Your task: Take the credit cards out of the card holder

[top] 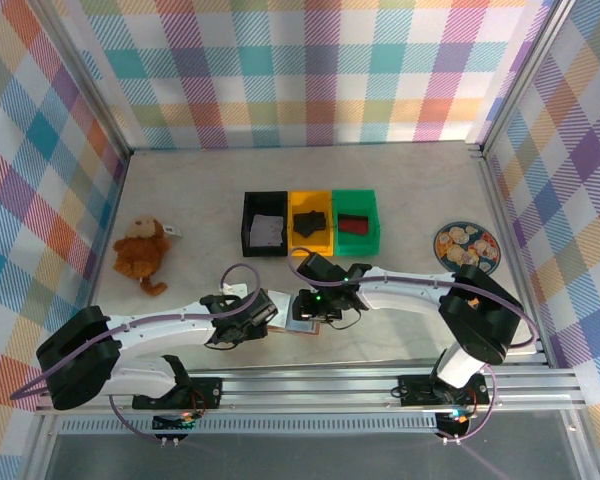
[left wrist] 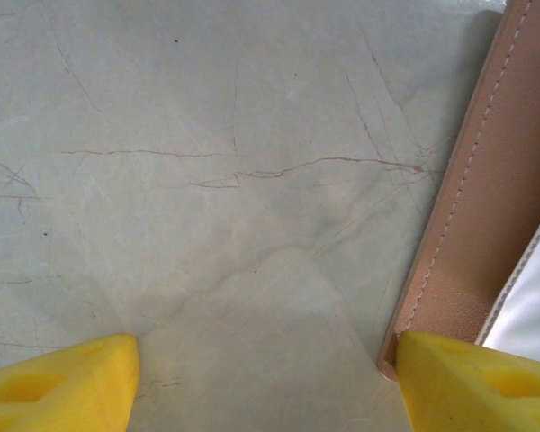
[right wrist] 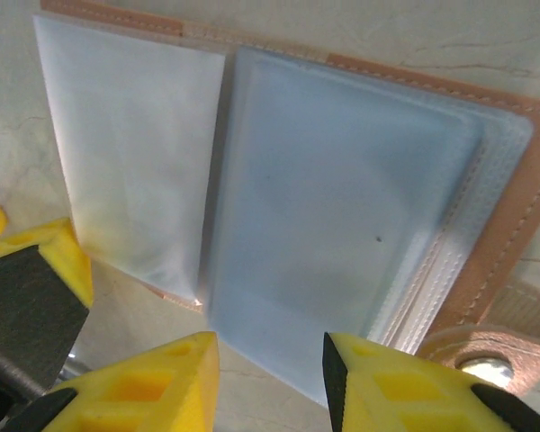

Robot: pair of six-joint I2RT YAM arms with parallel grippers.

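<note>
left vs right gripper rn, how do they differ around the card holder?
Left gripper is spread wide over bare table, one fingertip at the leather corner of the card holder; right gripper stands narrower. Right gripper hangs over the holder's open blue-grey sleeves; left gripper sits off its edge. Both have yellow fingertips, holding nothing.

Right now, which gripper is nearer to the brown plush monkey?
Left. The left gripper lies right of the brown plush monkey, at the edge of the pinkish-tan leather card holder; the right gripper is farther right, above that holder.
</note>
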